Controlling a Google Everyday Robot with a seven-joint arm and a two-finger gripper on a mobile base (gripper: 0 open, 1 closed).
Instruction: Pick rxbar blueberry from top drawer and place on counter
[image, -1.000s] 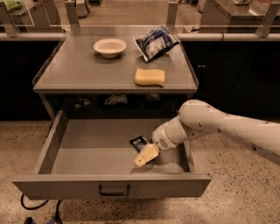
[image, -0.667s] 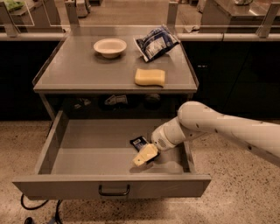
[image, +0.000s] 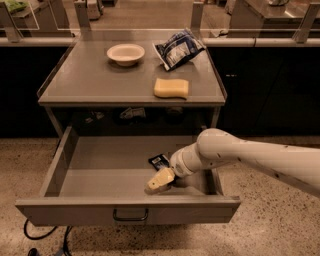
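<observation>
A grey counter (image: 90, 80) bearing a bowl (image: 126, 53), a sponge (image: 171, 87) and a crinkled blue bag (image: 177, 49) stands above the open top drawer (image: 75, 212), where my gripper (image: 160, 180), spread or pressed together I cannot tell, sits low just beside the rxbar blueberry (image: 159, 161) lying in the drawer.

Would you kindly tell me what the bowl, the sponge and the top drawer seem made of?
The bowl: probably glazed ceramic or plastic, smooth and pale. The sponge: foam, matte yellow with soft rounded edges. The top drawer: likely painted sheet metal, thin flat grey walls. The hand hangs inside the drawer, beside the rxbar blueberry.
</observation>
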